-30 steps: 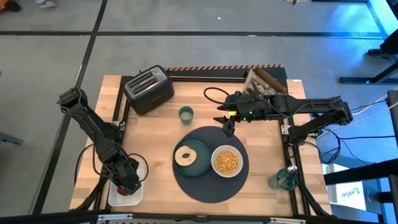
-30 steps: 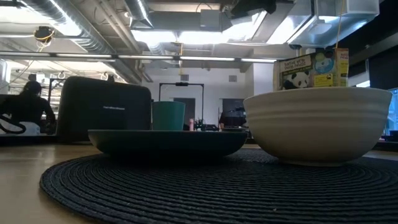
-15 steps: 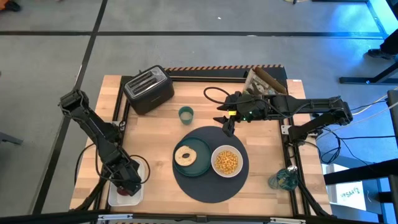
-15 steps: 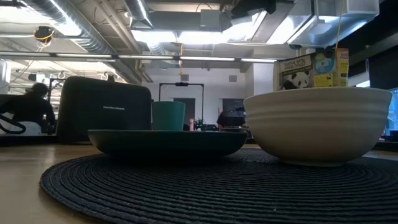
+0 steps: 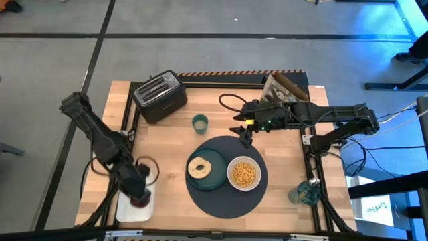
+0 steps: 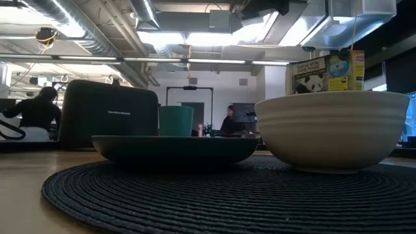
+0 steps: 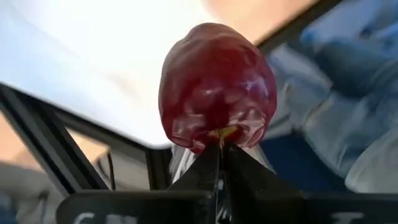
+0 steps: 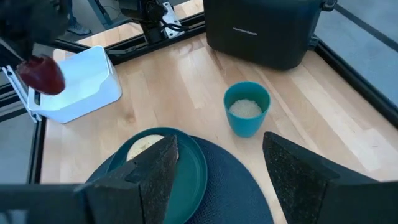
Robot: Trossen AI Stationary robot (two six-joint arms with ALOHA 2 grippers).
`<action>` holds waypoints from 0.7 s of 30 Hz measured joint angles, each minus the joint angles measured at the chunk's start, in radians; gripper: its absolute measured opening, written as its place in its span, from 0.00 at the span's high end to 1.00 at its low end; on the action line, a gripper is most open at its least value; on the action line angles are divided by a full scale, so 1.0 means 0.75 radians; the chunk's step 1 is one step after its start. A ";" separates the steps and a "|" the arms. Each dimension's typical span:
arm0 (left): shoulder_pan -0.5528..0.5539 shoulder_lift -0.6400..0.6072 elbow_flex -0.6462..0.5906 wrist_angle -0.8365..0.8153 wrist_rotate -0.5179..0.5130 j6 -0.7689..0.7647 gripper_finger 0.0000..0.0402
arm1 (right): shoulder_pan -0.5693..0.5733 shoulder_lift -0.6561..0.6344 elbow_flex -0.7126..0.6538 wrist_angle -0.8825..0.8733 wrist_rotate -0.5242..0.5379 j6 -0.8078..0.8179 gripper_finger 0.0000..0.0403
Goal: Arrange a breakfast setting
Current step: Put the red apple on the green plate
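One dark round mat is lying toward the front of the bench, slightly right of the middle, and it is carrying one teal plate with one bagel on it and, touching the plate's right side, one white bowl holding yellow cereal. One small green cup is standing on bare wood behind the mat, near the single black toaster at the back left corner. At the front left corner one white rectangular tray is sitting, and the left gripper is hovering over it with its fingers pinched shut on one red fruit, which is hanging clear of the tray in the right wrist view. The right gripper is poised above the mat's back edge, between cup and bowl, with its fingers spread wide and gripping nothing. In the low view two people are showing in the room beyond the bench, one person at the left and another farther back.
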 joint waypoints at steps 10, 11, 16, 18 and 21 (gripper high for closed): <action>0.529 0.020 0.089 -0.210 -0.100 0.565 0.99 | 0.000 -0.024 0.000 0.004 -0.005 0.051 0.43; 0.594 0.035 0.089 -0.203 -0.095 0.624 0.99 | 0.000 -0.033 0.000 -0.012 -0.005 0.066 0.43; 0.850 0.125 0.089 0.021 -0.084 0.933 0.99 | 0.000 -0.079 0.000 -0.161 -0.006 0.153 0.43; 0.918 0.165 0.089 0.167 -0.083 1.022 0.99 | 0.000 -0.103 0.000 -0.235 -0.006 0.198 0.43; 0.980 0.241 0.091 0.322 -0.103 1.153 0.99 | 0.000 -0.132 0.000 -0.356 0.000 0.270 0.43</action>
